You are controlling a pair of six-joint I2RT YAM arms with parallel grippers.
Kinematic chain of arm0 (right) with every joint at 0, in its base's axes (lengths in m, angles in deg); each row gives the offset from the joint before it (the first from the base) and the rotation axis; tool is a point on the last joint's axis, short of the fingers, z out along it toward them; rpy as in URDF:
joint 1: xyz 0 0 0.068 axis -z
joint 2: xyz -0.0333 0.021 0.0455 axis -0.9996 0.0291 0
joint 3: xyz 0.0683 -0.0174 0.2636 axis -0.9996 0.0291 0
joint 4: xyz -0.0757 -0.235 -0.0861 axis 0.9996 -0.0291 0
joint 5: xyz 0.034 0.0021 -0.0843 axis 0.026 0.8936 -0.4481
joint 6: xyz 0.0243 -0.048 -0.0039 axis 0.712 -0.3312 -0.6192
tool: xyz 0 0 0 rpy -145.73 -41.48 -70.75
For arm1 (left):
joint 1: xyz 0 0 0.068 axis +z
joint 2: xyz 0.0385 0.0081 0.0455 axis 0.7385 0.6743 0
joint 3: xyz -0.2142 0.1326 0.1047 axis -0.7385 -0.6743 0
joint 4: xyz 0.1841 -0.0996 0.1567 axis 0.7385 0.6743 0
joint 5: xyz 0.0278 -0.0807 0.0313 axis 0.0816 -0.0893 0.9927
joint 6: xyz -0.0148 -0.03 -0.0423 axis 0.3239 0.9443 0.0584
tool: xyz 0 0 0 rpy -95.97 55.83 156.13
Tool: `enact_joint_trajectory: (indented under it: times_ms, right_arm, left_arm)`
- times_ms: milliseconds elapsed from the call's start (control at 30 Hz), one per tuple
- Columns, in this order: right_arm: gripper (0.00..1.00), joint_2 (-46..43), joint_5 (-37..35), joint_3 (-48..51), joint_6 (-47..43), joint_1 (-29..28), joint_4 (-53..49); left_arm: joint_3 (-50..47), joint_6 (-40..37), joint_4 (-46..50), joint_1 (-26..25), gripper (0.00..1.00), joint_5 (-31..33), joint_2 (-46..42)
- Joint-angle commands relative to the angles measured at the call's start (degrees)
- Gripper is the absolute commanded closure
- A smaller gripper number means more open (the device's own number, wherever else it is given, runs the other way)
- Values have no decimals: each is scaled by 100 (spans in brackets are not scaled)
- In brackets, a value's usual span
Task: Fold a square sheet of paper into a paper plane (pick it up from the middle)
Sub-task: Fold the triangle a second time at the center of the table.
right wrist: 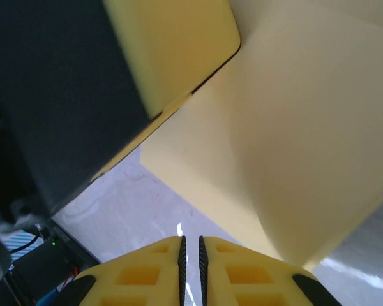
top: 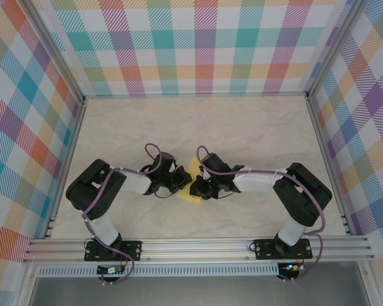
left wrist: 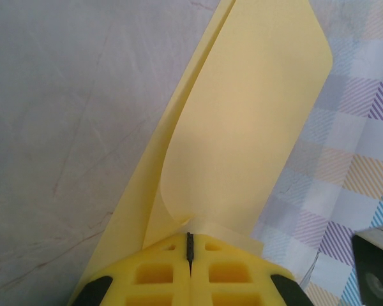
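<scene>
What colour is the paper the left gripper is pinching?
Plain yellow paper, clearest in the left wrist view.

Overhead view above table; both wrist views close, seemingly sharing yellow paper.

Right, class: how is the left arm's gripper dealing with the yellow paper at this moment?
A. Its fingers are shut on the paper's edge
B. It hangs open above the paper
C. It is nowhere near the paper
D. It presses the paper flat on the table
A: in the left wrist view the left gripper has its fingers closed together, with the folded yellow paper rising from between them.
</scene>
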Motion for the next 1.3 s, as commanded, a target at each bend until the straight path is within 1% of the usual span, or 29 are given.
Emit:
enact_joint_trajectory:
  times_ms: [0,133,367,700,1267]
  right_arm:
    - [85,244,-147,-59,141,-4,-35]
    - [87,301,-191,283,210,46,74]
    - [91,96,-145,962,376,75,267]
    - [95,220,-21,998,153,248,-118]
    - [94,246,234,906,-240,319,-273]
  left_arm:
    - [-98,-62,446,-28,100,140,160]
    - [-83,-97,505,-26,100,159,129]
    - [40,-193,558,-21,100,194,166]
    - [292,-348,687,235,100,221,276]
    - [861,-656,1115,707,100,144,511]
